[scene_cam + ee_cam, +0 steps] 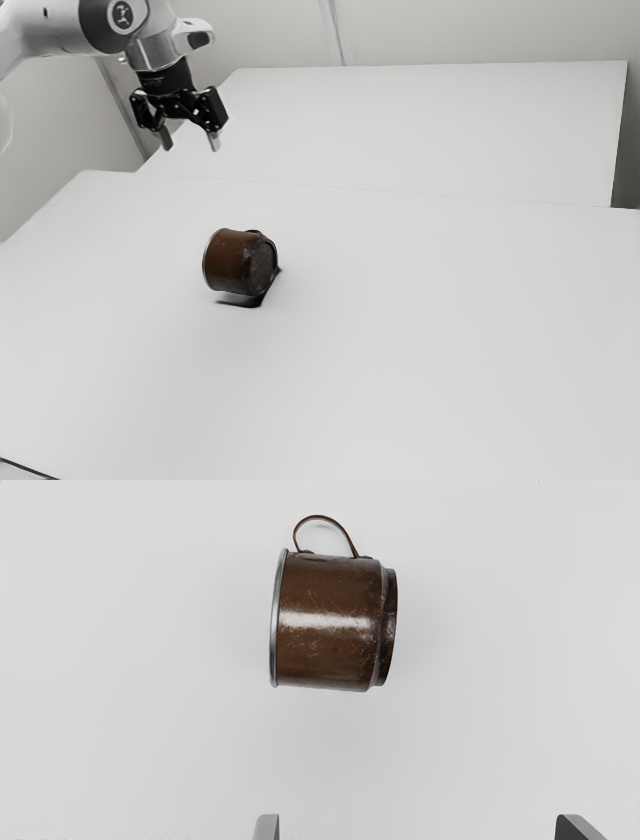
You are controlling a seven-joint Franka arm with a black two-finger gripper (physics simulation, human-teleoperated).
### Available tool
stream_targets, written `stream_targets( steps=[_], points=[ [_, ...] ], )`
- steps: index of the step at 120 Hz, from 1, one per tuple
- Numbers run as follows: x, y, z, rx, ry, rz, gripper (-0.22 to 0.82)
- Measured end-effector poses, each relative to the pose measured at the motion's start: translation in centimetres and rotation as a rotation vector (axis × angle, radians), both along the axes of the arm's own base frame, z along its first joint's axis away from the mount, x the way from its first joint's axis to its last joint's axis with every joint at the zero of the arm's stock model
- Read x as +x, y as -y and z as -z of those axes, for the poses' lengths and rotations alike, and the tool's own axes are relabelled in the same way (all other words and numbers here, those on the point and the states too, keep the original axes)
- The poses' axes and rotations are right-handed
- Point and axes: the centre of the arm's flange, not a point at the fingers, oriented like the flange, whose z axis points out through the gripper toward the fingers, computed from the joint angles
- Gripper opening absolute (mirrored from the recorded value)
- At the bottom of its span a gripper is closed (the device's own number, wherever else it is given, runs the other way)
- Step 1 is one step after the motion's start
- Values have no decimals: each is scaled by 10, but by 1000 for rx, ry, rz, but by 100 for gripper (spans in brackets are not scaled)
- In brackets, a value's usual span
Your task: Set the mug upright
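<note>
Mug (325, 650) on its side on white table (400, 350) — rim toward the exterior view's left, base toward its right. Gripper (190, 147) up in the air, fingers (267, 828) parted wide — well apart from mug.

Here's the count, and it's one mug (232, 262) on the board! It carries one curved handle (317, 517), joined at two ends, and one metal rim (274, 625). Up above, one arm (60, 28) with one round emblem (122, 15), one claw (190, 147), and two fingers (267, 828) on that claw! Beneath the mug, one worktop (400, 350); behind it, one white panel (420, 130); at the near corner, one dark line (28, 469)!
</note>
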Motion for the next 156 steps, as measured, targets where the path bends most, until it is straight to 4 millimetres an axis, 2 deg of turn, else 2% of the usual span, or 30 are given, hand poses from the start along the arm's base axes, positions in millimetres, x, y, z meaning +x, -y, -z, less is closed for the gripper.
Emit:
stream_targets(
  steps=[23,37,52,69,86,99,123,156],
  points=[
    [-3,16,0,4,-3,27,60],
    [-3,13,3,5,-7,23,60],
    [-10,2,15,6,-28,3,60],
    [-17,-22,40,-7,-46,-43,60],
    [8,-52,106,-101,-132,-112,60],
    [21,-80,139,-170,-146,-149,60],
    [36,-119,183,-314,-114,-108,60],
    [53,-157,222,-487,-9,16,60]
  ],
)
